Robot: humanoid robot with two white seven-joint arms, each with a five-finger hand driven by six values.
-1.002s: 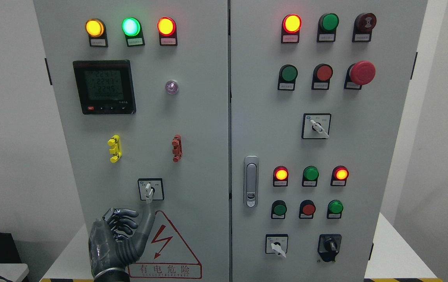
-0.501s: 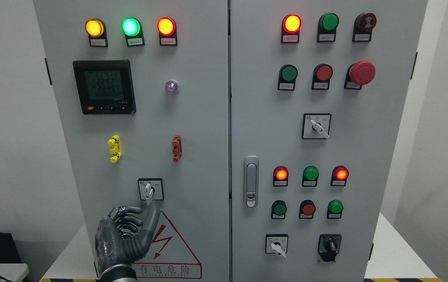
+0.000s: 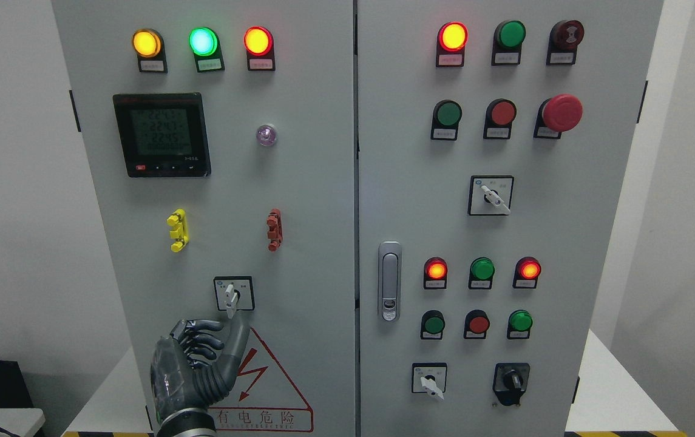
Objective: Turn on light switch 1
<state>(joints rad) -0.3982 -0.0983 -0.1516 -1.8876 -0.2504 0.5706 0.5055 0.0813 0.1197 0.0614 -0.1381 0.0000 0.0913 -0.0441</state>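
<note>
A small rotary selector switch (image 3: 233,294) with a white handle pointing straight down sits on the lower part of the cabinet's left door (image 3: 311,182). My left hand (image 3: 210,343), dark grey, comes up from the bottom edge just below that switch. Its four fingers are curled in and hold nothing, while the thumb (image 3: 239,340) sticks up along the door. The thumb's tip ends just under the switch handle; I cannot tell whether it touches. My right hand is out of view.
A yellow clip (image 3: 177,230) and a red clip (image 3: 274,229) sit above the switch, a meter display (image 3: 161,135) higher up. A red warning triangle (image 3: 262,376) lies under the hand. The right door carries a latch handle (image 3: 389,280), lit lamps, buttons and more selector switches (image 3: 490,195).
My left hand has shifted right and slightly up, bringing the thumb closer under the switch handle. The switch handle has not turned and the lamps are unchanged.
</note>
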